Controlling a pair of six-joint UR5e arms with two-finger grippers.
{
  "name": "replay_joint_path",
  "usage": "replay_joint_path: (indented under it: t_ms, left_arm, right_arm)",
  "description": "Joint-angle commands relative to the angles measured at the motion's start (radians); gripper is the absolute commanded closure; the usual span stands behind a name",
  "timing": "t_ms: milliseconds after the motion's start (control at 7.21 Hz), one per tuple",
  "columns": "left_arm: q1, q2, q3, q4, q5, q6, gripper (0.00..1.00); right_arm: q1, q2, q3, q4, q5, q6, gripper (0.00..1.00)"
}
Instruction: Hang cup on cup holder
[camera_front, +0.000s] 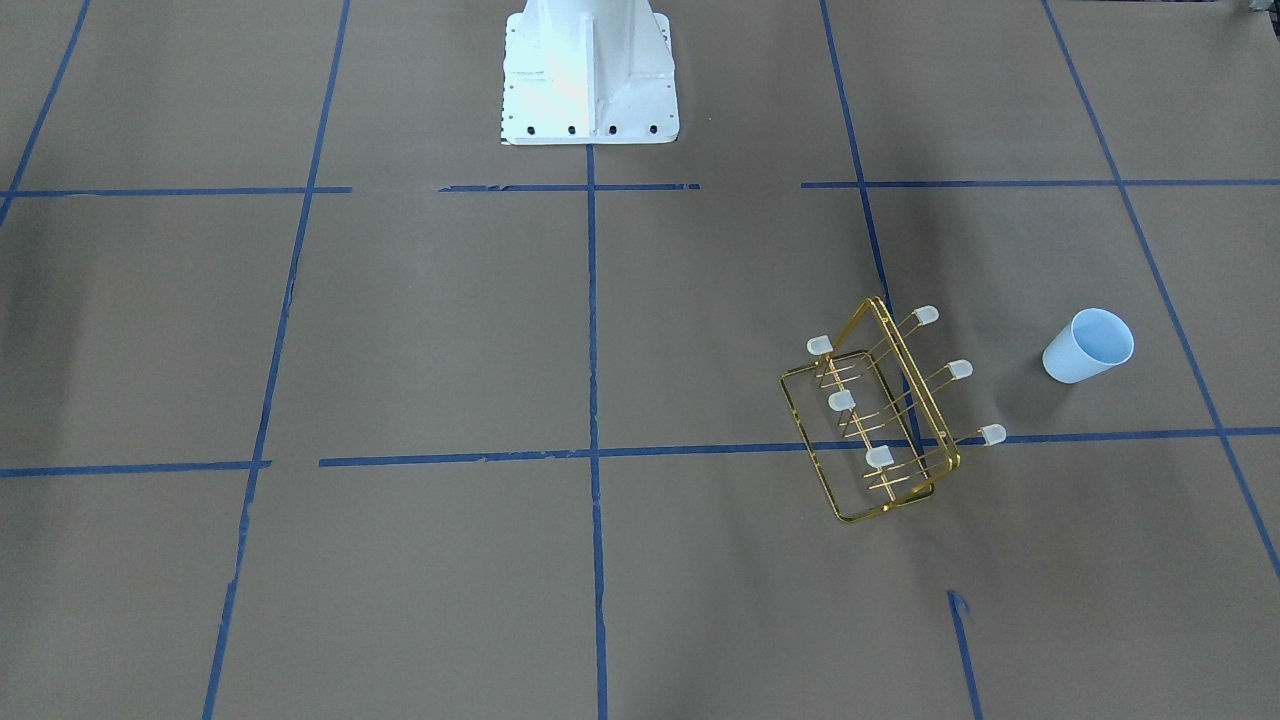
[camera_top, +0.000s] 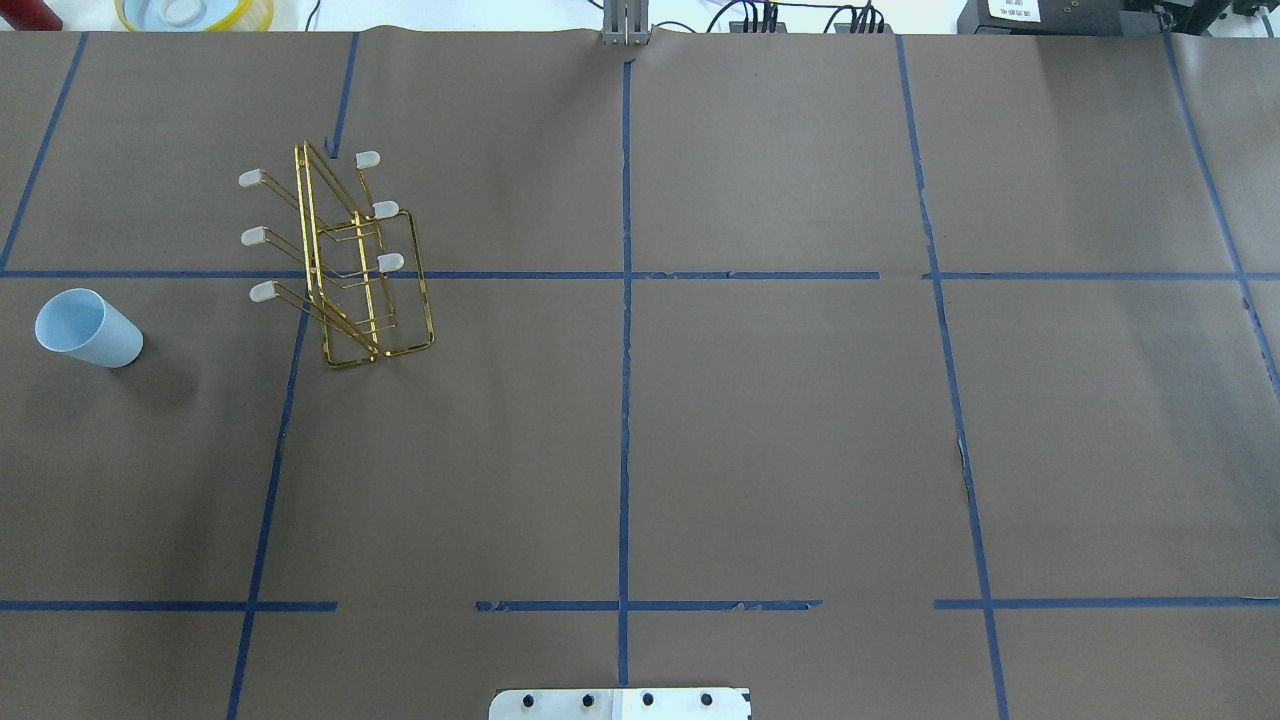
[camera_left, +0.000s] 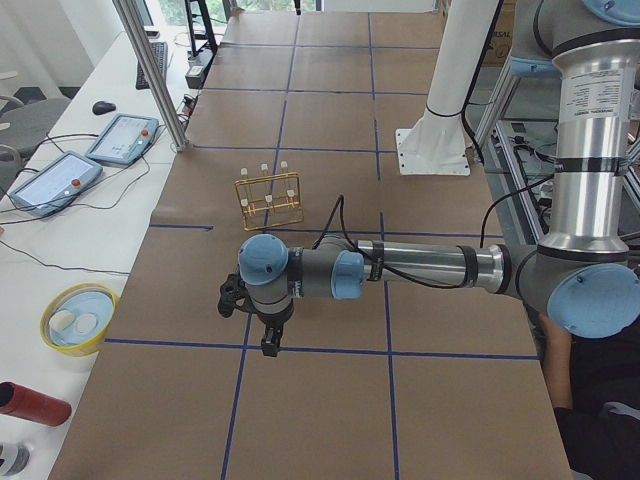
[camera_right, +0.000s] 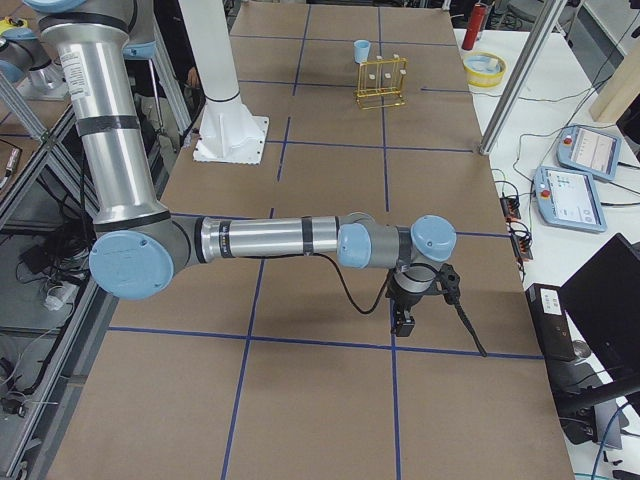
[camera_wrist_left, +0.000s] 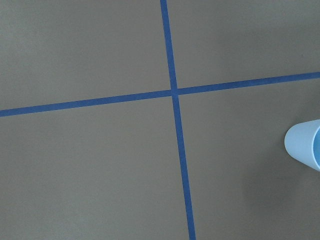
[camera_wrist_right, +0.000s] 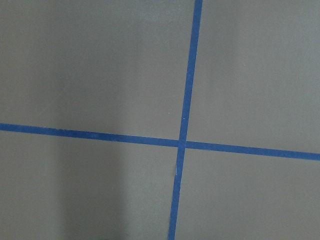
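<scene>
1. Front-facing view: the cup (camera_front: 1088, 346) stands mouth-up on the table (camera_front: 420, 340), at 3 o'clock of the cup holder (camera_front: 842, 401); near it, not touching; all six prongs (camera_front: 925, 315) bare; no arm in shot.
2. Overhead view: cup sits at 8 o'clock of the holder, apart from it; nothing hung.
3. Left-end view: left gripper (camera_left: 268, 338) hangs over the table at 6 o'clock of the holder; no cup in it; how far open, can't tell from here; cup itself not seen.
4. Right-end view: right gripper (camera_right: 403, 322) hovers well apart from cup & holder, both far off at 12 o'clock; how far open, can't tell; it carries no cup.
5. Left wrist cam: cup at the 3 o'clock edge; no fingers shown.
6. Right wrist cam: table & blue tape (camera_wrist_right: 185, 100) only.
7. Judged: task at its start; pick-up, carry & hanging on a prong all left.
</scene>
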Motion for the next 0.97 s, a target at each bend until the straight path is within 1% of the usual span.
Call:
replay_joint_path:
  t_ms: [0,832]
  left_arm:
    - [0.000,-0.015,-0.008,-0.003,-0.007,0.001,0.00]
    - [0.002,-0.017,-0.002,0.000,-0.002,-0.006,0.00]
  right_arm:
    - [0.000,0.000,0.000,0.000,0.000,0.000,0.00]
    - [0.000,0.000,0.000,0.000,0.000,0.000,0.00]
